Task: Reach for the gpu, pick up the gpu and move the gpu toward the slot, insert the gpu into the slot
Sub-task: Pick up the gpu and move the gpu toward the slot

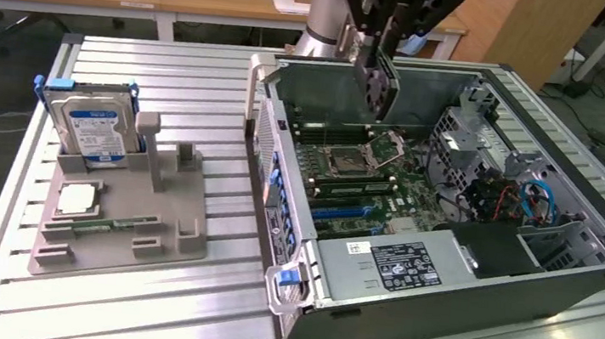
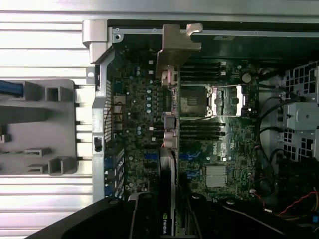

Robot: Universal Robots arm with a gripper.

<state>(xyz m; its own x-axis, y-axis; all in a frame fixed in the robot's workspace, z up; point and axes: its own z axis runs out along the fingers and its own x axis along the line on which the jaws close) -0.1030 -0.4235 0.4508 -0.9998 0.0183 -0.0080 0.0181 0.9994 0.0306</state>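
My gripper [image 1: 384, 52] hangs over the back of the open computer case [image 1: 282, 146], shut on the gpu [image 1: 377, 88], which points straight down above the motherboard [image 1: 365, 177]. In the wrist view the gpu [image 2: 169, 134] appears edge-on between my fingers [image 2: 144, 216], its silver end bracket [image 2: 177, 47] farthest from the camera. The card is in the air, above the CPU socket [image 2: 192, 102] and the memory slots. Blue expansion slots [image 1: 344, 213] lie on the board nearer the power supply, away from the card.
A grey holder [image 1: 121, 209] on the slatted metal table [image 1: 150, 306] at the exterior view's left carries a blue-labelled hard drive [image 1: 91, 124], a small chip [image 1: 77, 198] and a narrow memory stick [image 1: 114, 223]. Drive cages and cables [image 1: 516, 198] crowd the case's right side.
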